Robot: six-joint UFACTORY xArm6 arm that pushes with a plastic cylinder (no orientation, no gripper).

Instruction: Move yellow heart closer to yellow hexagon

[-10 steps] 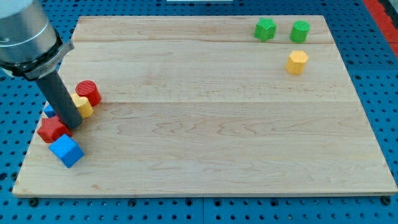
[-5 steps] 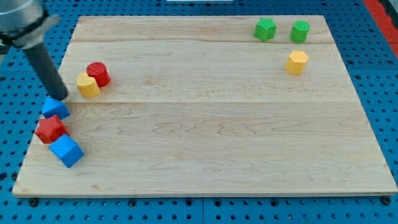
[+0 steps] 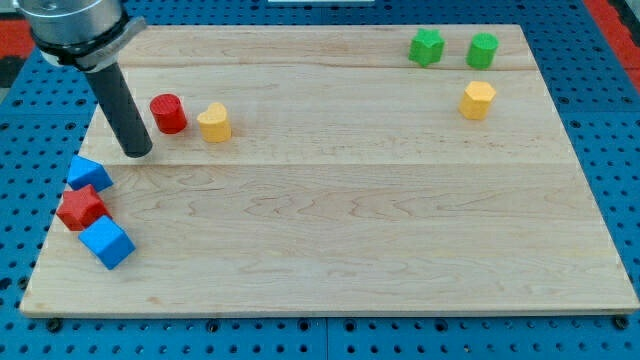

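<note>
Nearest the view's bottom, at the left edge of the wooden surface [image 3: 330,250], a blue cube [image 3: 106,242] sits just below a red star-shaped block [image 3: 79,207], with a second blue block [image 3: 89,174] just above that; the three form a tight cluster.

Further up, my tip [image 3: 138,153] rests on the surface just left of and slightly below the red cylinder [image 3: 168,113]. There is no claw on this arm, only the dark rod, so nothing spreads or pinches.

The yellow heart [image 3: 213,122] stands just to the right of the red cylinder, a narrow gap between them. It looks like a small, light, rigid block with smooth sides, so I judge it slides easily on the wood and can spin away under an off-centre push. Contact belongs on its left face, in line with the target.

Well apart at the view's right is the yellow hexagon [image 3: 478,100]. Beyond it, along the top edge, sit two green blocks [image 3: 426,47] [image 3: 482,50].
</note>
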